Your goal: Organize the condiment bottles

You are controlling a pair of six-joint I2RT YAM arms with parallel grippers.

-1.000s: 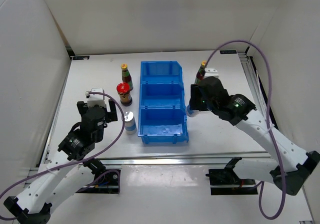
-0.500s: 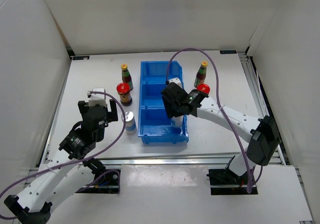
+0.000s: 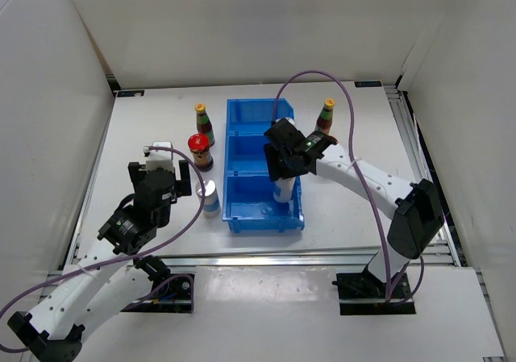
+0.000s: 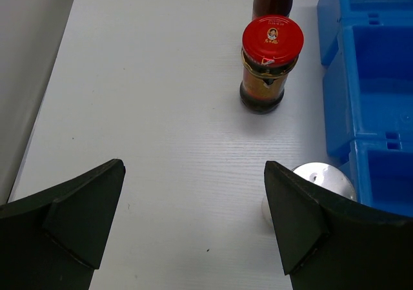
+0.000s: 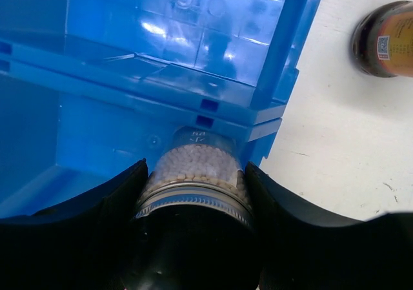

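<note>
R claw (image 5: 193, 203) clamped on bottle (image 5: 193, 164) of white grains, upright, long axis vertical, low in bin (image 3: 258, 116) near compartment, far-right corner; likely straight down from here. L claw (image 4: 193, 199) wide apart over bench (image 4: 161, 109), nearer second silver-topped bottle (image 4: 321, 177). Base touching bin floor or not: can't tell. Cap hidden in claw.

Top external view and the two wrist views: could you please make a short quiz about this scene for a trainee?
1. True or false: the left fingers stand open with nothing between them.
2. What do the right fingers hold? A. a slim yellow-capped bottle; B. a silver-topped bottle; C. a red-lidded jar.
3. How many bottles stand on the table to the left of the blue bin?

Key:
1. True.
2. B.
3. Three: a yellow-capped bottle, a red-lidded jar and a second silver-topped bottle.
</note>
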